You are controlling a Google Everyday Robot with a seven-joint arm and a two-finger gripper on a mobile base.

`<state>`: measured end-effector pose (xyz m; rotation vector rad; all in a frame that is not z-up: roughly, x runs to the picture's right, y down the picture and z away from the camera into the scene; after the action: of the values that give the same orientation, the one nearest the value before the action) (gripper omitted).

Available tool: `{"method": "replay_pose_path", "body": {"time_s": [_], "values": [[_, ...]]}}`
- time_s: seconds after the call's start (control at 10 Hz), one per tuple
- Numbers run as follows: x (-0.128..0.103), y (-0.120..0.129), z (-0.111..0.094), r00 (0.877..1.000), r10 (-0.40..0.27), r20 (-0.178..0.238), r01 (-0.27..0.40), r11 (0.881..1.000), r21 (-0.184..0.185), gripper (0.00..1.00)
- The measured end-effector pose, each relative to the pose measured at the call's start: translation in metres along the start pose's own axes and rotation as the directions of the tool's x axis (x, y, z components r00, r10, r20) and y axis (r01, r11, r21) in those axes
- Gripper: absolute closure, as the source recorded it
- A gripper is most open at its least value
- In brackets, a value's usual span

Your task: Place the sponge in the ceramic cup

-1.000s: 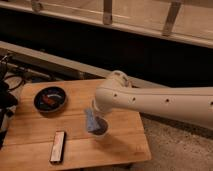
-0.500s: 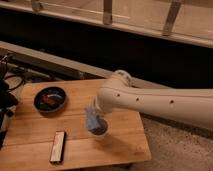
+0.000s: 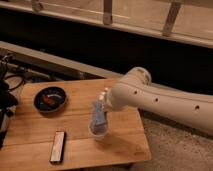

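Observation:
The pale blue-grey sponge (image 3: 98, 115) is held upright over the middle of the wooden table, its lower end above the small whitish ceramic cup (image 3: 98, 132). My gripper (image 3: 102, 98) reaches in from the right on the white arm and sits at the top of the sponge, shut on it. The sponge hides the cup's inside.
A dark round plate (image 3: 50, 99) with red contents sits at the back left of the wooden table (image 3: 125, 142). A flat light bar with dark edges (image 3: 58, 147) lies near the front left edge. Cables and dark gear crowd the left side.
The arm and the sponge have moved up and to the right; the sponge stays upright over the cup.

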<state>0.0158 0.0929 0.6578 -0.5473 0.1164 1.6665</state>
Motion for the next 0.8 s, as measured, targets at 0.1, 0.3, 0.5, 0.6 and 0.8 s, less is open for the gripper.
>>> {"method": "replay_pose_path", "body": {"time_s": [0.1, 0.3, 0.5, 0.6, 0.8], "values": [[0.005, -0.008, 0.006, 1.0, 0.005, -0.003, -0.005, 1.0, 0.0, 0.93], [0.007, -0.005, 0.012, 1.0, -0.016, -0.003, 0.016, 1.0, -0.003, 1.0], [0.003, 0.01, 0.02, 1.0, -0.016, -0.01, 0.016, 1.0, -0.006, 1.0], [0.003, 0.008, 0.023, 1.0, -0.017, -0.009, 0.017, 1.0, -0.002, 1.0], [0.007, 0.001, 0.027, 1.0, -0.016, -0.01, 0.015, 1.0, -0.002, 1.0]]}}
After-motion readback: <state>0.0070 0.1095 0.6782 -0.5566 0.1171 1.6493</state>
